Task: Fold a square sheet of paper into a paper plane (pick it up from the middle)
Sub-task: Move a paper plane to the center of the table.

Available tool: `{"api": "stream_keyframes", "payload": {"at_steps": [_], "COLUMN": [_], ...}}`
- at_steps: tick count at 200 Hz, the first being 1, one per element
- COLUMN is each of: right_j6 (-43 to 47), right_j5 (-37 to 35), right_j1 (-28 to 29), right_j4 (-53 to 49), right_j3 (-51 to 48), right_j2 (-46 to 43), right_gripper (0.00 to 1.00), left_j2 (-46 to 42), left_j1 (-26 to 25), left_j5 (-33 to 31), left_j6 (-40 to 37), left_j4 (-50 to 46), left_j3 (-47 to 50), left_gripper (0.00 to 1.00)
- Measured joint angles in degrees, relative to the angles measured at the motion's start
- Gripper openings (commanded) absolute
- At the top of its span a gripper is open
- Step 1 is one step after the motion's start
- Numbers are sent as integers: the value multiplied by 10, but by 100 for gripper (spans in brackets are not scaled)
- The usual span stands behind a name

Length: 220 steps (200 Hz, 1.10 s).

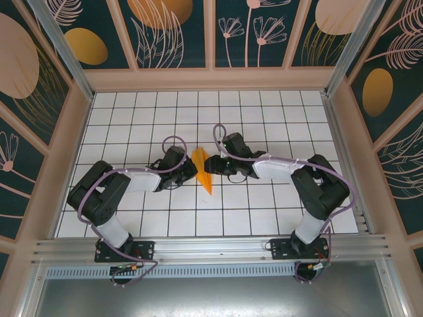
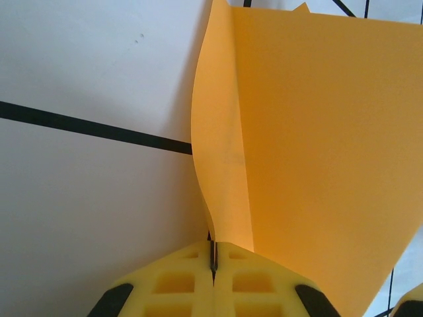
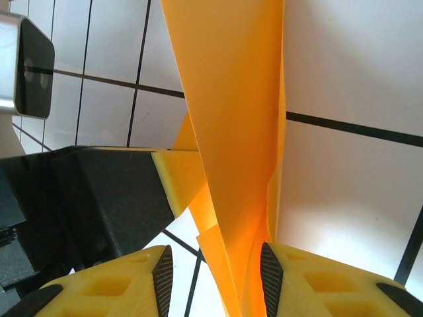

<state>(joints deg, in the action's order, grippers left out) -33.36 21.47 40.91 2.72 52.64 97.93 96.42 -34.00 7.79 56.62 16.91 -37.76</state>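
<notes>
Bright, even light from above, soft faint shadows; wrist views slightly blurred up close

The paper plane runs off the left wrist view's right and lower edges. From above, the jaws of the left gripper and right gripper are too small to read.

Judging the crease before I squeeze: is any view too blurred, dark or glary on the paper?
Top external: sharp, evenly lit, but the paper plane looks small. Left wrist: crisp, no glare, left hand shut on its edge. Right wrist: fold shaded deeper orange near the right hand, but readable.
</notes>
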Motion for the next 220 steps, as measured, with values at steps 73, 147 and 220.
{"api": "stream_keyframes", "payload": {"at_steps": [73, 147, 220], "right_j6": [0, 11, 10], "right_j5": [-4, -36, -84], "right_j1": [14, 32, 50], "right_j4": [-13, -43, -64], "right_j3": [12, 34, 56], "right_j2": [36, 66, 73], "right_gripper": [44, 54, 67], "left_j2": [0, 0, 0], "left_j1": [0, 0, 2], "left_j5": [8, 8, 8], "left_j6": [0, 0, 0], "left_j4": [0, 0, 0], "left_j3": [0, 1, 1], "left_gripper": [0, 0, 0]}}
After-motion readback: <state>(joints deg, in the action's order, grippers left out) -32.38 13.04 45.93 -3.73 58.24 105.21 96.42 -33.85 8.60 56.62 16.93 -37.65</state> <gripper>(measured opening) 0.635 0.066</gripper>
